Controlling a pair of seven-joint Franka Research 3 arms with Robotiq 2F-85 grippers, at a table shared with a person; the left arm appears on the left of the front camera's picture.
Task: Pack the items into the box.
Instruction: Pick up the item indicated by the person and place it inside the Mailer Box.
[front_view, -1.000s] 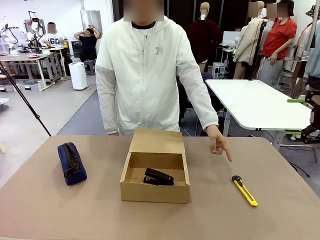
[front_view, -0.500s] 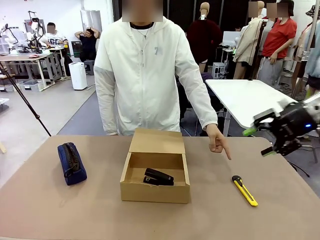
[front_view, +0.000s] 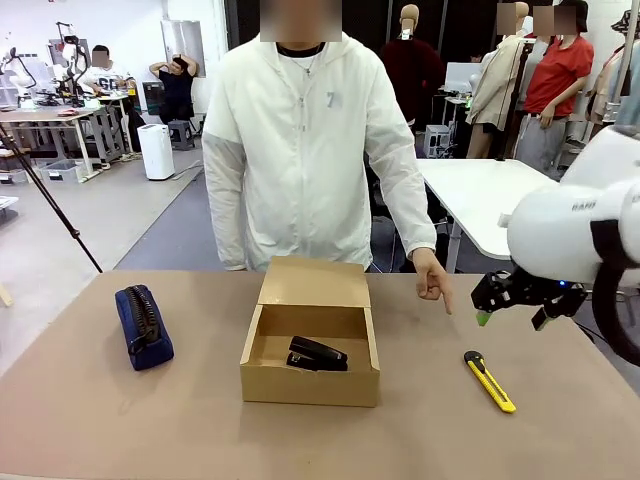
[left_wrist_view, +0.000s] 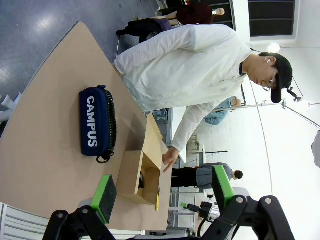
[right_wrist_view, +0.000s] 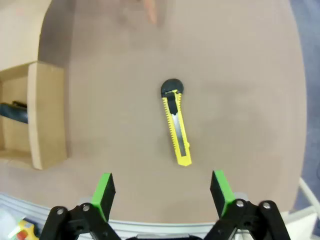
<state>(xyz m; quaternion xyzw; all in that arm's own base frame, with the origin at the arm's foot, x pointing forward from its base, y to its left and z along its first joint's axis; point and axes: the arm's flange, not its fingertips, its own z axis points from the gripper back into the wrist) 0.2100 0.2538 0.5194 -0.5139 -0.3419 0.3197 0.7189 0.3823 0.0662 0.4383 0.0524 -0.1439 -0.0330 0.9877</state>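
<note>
Near strip: open tabletop (front_view: 120, 430) between the robot's edge and the box's front wall.
Utility knife (front_view: 489, 381): flat on the right part of the table, well apart from the box, black end toward the person, with bare table on every side. In the right wrist view the utility knife (right_wrist_view: 176, 131) lies ahead of the fingers and well in from the table's curved edge.
Box (front_view: 310, 385): mid-table with its flap lid open and leaning back on the far side.
Box contents: the black stapler (front_view: 317, 354) lies on the floor, toward the near right. The rest of the floor is bare cardboard.
Pouch (front_view: 143, 325): on the left part of the table, zip upward, apart from the box, with open table between them. The left wrist view shows white "CAMPUS" lettering on the pouch (left_wrist_view: 95, 122).
Right gripper (front_view: 513, 318): in the air above the table's right side, on the near side of the knife and touching nothing. In its wrist view the right gripper (right_wrist_view: 162, 192) has its green pads spread wide with nothing between them.
Left gripper (left_wrist_view: 162, 192): pads spread wide and empty, with the pouch and box (left_wrist_view: 131, 175) lying well ahead of it.
Person's hand (front_view: 432, 280): at the far edge, right of the lid, index finger pointing down toward the table.
</note>
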